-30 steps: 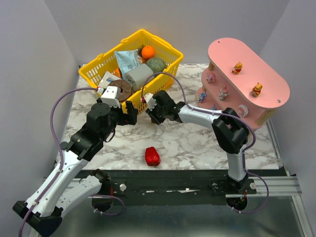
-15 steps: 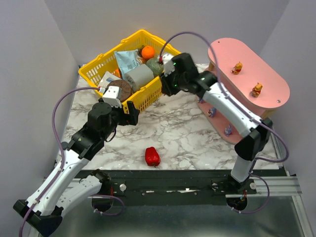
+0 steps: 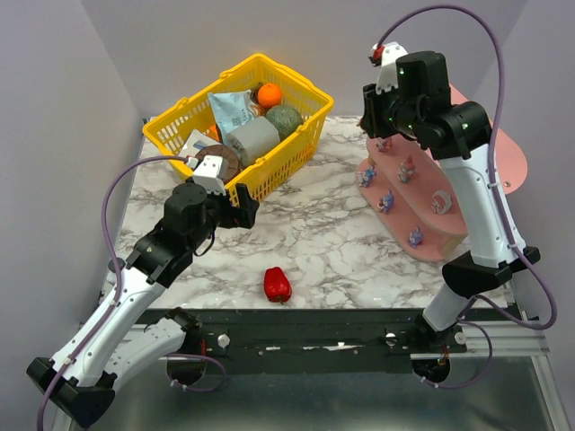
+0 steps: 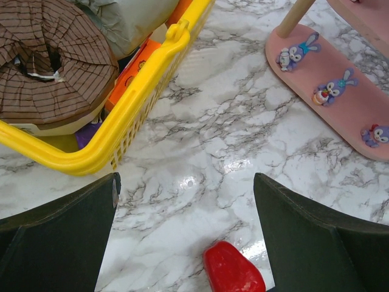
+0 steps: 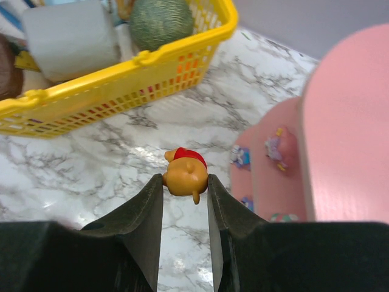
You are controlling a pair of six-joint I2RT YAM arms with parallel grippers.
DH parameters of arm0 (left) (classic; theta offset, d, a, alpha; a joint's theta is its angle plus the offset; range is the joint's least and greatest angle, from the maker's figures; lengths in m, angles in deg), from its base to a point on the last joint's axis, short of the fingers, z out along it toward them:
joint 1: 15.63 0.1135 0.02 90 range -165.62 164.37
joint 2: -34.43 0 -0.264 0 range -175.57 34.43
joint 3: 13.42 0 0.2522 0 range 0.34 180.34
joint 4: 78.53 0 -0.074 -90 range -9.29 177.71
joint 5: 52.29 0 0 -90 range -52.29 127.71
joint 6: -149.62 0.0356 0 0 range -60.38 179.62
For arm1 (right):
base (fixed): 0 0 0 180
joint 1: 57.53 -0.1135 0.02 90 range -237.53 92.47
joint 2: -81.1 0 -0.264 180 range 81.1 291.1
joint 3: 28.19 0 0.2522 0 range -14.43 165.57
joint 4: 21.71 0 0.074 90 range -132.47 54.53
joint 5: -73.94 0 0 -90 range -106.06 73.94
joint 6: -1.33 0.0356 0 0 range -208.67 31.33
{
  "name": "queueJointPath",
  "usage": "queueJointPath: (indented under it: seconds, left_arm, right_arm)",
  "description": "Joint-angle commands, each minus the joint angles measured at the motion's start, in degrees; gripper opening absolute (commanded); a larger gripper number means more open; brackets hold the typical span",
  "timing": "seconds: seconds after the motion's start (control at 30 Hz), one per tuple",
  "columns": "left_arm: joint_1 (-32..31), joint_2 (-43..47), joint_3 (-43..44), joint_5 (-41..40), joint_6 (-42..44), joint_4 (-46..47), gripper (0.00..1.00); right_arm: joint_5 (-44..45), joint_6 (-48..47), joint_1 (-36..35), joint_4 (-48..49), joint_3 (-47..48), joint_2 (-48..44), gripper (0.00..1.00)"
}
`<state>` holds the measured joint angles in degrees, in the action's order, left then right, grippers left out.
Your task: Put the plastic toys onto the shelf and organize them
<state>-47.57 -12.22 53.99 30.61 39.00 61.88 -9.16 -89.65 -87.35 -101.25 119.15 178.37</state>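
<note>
A: What does the right gripper hold?
B: An orange bear, pinched across its body, high over the table.
A: And the shelf?
B: To the bear's right; in the wrist view the top board lies just beside it and lower. The right arm is far nearer.
A: From overhead?
B: There the arm hides the bear and most of that board. The left gripper is spread wide, empty, by the basket.

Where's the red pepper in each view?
Top external: pepper low centre.
Left wrist: pepper at the bottom edge, right of centre.
Right wrist: not in it.
Shared landmark: yellow basket, in all three.
</note>
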Motion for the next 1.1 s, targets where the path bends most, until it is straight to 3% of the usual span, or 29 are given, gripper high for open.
queueJointPath:
  seconds: [0.0, 0.57, 1.07]
  left_arm:
    - [0.3, -0.19, 1.28, 1.99, 0.05, 0.78, 0.99]
    - [0.3, -0.19, -0.12, 3.75, -0.3, 1.04, 0.99]
    - [0.3, -0.45, -0.65, 4.1, -0.47, 1.13, 0.99]
  right_arm:
    - [8.12, 0.62, 3.8, -4.27, 2.47, -0.59, 0.11]
    - [9.54, -5.88, 9.87, 2.23, 4.32, 2.57, 0.13]
    - [7.08, -2.63, 13.03, 3.37, 5.64, 5.64, 0.23]
